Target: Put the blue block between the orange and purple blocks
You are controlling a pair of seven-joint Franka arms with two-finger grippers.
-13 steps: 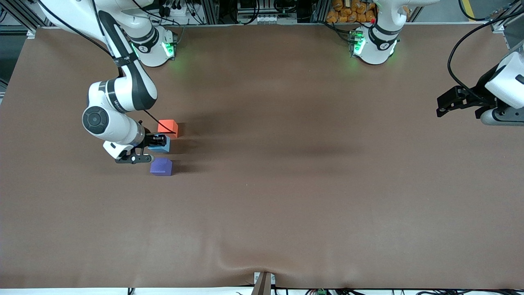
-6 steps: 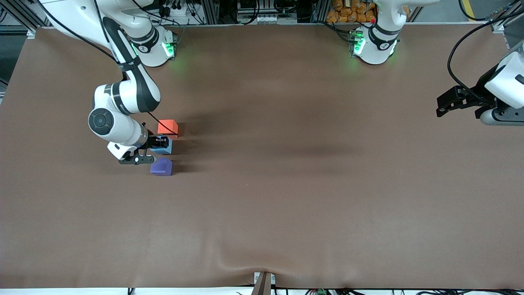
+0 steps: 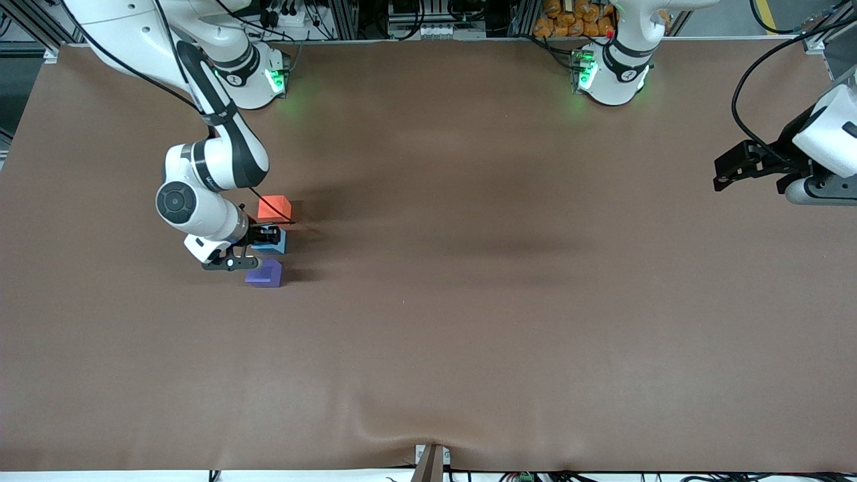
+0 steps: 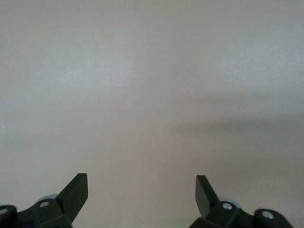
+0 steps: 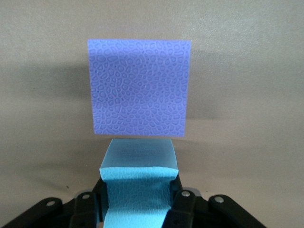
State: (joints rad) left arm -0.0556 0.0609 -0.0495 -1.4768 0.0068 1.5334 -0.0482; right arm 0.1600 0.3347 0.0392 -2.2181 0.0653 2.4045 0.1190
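Note:
My right gripper (image 3: 264, 236) is shut on the blue block (image 3: 274, 243), held just above the table between the orange block (image 3: 274, 208) and the purple block (image 3: 264, 273). In the right wrist view the blue block (image 5: 137, 183) sits squeezed between the fingers (image 5: 183, 209), with the purple block (image 5: 139, 88) just ahead of it. The orange block does not show in that view. My left gripper (image 3: 723, 173) is open and empty, waiting over the left arm's end of the table; in the left wrist view (image 4: 141, 187) it shows only bare table.
The brown table cover (image 3: 469, 301) has a wrinkle near the front edge (image 3: 402, 428). A black cable (image 3: 268, 207) from the right arm runs across the orange block.
My right gripper has lowered the blue block a short way toward the table, keeping it between the orange and purple blocks. The left arm has not moved.

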